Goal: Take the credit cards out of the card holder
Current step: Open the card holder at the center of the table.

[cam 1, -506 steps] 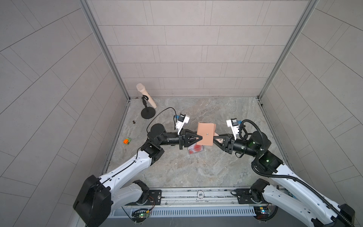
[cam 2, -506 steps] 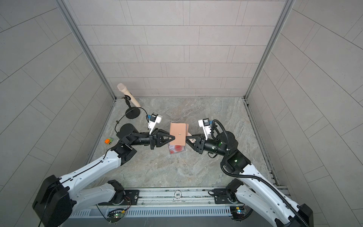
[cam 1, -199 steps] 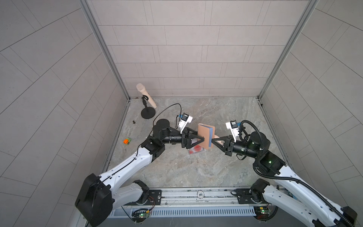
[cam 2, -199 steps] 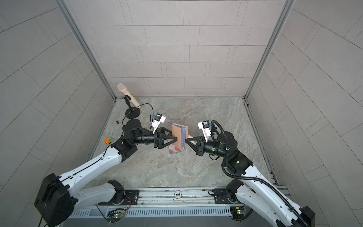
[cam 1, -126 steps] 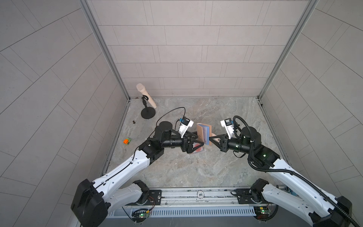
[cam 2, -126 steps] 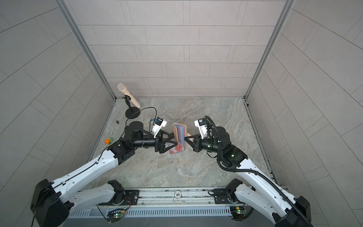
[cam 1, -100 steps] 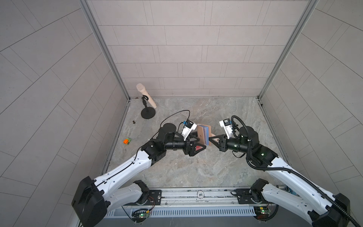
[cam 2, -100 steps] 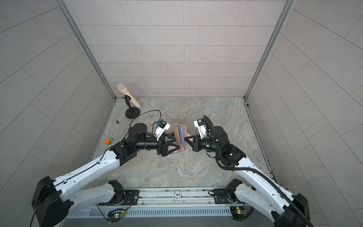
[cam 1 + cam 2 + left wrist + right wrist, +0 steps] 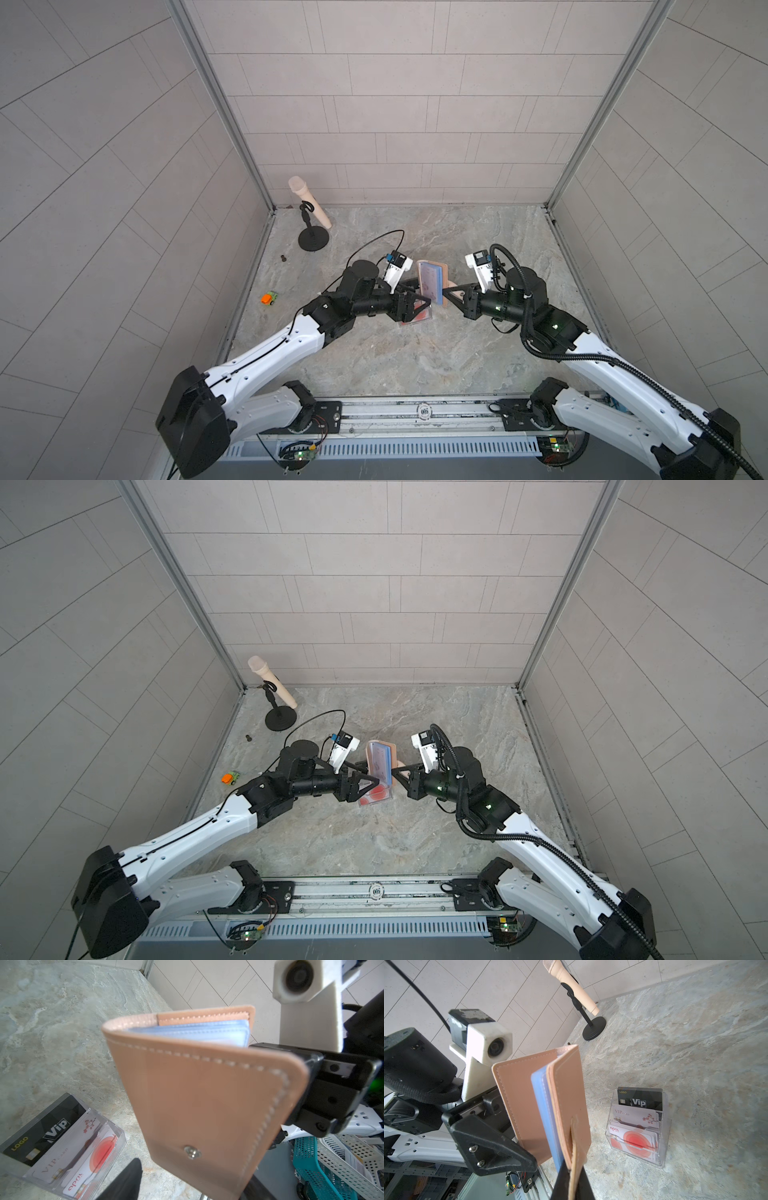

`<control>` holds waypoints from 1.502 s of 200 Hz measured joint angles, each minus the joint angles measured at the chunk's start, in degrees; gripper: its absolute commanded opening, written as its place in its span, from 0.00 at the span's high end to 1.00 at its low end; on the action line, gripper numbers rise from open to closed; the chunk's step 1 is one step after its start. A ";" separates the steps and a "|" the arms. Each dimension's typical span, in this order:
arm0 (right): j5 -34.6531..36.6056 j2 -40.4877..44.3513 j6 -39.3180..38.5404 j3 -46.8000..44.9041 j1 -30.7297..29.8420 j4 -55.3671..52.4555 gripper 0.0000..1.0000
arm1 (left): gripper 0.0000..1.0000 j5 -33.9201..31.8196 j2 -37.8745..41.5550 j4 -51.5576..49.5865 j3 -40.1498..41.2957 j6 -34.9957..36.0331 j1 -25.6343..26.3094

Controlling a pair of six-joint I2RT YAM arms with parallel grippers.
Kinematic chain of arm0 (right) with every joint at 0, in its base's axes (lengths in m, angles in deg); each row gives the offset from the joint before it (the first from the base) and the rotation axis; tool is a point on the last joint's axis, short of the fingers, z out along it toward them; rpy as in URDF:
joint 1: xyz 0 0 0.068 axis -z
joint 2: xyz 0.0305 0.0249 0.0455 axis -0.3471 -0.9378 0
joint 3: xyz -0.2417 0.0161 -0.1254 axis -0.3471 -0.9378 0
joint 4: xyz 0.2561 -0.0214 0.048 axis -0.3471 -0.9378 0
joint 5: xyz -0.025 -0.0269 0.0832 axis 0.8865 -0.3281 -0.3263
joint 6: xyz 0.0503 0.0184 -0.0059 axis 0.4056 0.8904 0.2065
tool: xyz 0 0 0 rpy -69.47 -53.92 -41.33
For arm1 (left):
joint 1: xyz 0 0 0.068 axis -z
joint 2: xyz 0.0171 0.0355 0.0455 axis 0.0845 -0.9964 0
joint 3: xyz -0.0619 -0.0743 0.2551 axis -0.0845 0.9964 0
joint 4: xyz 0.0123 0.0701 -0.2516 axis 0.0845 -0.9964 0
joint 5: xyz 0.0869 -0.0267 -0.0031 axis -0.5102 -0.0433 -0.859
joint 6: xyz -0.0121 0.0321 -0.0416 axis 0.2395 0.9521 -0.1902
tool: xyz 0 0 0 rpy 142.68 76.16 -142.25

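The card holder (image 9: 432, 282) (image 9: 379, 762) is a tan leather booklet with blue plastic sleeves, held upright in the air at mid-table and partly fanned open. My right gripper (image 9: 572, 1184) (image 9: 446, 295) is shut on its snap strap and one cover. My left gripper (image 9: 187, 1188) (image 9: 370, 777) is open, and its jaws straddle the lower edge of the other cover (image 9: 207, 1101). One finger (image 9: 126, 1180) stands clear of the leather. The credit cards inside the sleeves are hidden.
A clear acrylic stand (image 9: 637, 1132) (image 9: 415, 318) with black, white and red cards sits on the table just below the holder. A microphone on a round black base (image 9: 313, 240) stands at the back left. An orange toy car (image 9: 269, 298) lies by the left wall.
The right arm has turned the holder from flat-facing to edge-on, and the covers have parted. The left gripper has moved in around one cover, and its jaws have opened wider.
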 measured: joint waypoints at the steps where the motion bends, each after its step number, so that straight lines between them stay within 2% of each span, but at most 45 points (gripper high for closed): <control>1: 0.00 0.00 0.00 0.00 0.00 -0.02 1.00 | 0.41 -0.02 0.00 -0.02 0.00 0.09 0.00; 34: -0.02 0.00 -0.24 -0.22 0.00 -0.63 1.00 | 0.62 -0.07 -0.28 0.15 0.00 -0.39 0.11; 64: 0.00 -0.02 -0.66 -0.33 0.09 -2.23 1.00 | 0.76 -0.11 -0.66 0.11 0.04 -0.70 0.11; 106: -0.37 -0.70 -1.05 -0.33 0.42 -3.61 1.00 | 0.76 0.09 -0.66 0.20 0.81 -0.55 0.11; 147: -1.20 -0.70 -1.38 -0.52 0.42 -6.03 1.00 | 0.87 1.09 -0.66 1.14 3.13 -1.57 0.11; 178: -1.79 -0.24 -1.53 -1.79 0.44 -7.56 1.00 | 0.92 1.95 -0.66 2.21 5.60 -2.27 0.11; 225: -2.08 0.26 -1.51 -4.72 0.55 -10.12 1.00 | 0.93 3.43 0.42 4.90 11.10 -4.52 0.42; 300: -1.84 -0.26 -0.17 -12.00 0.59 -12.07 1.00 | 0.90 3.43 -0.55 11.87 19.78 -9.14 4.09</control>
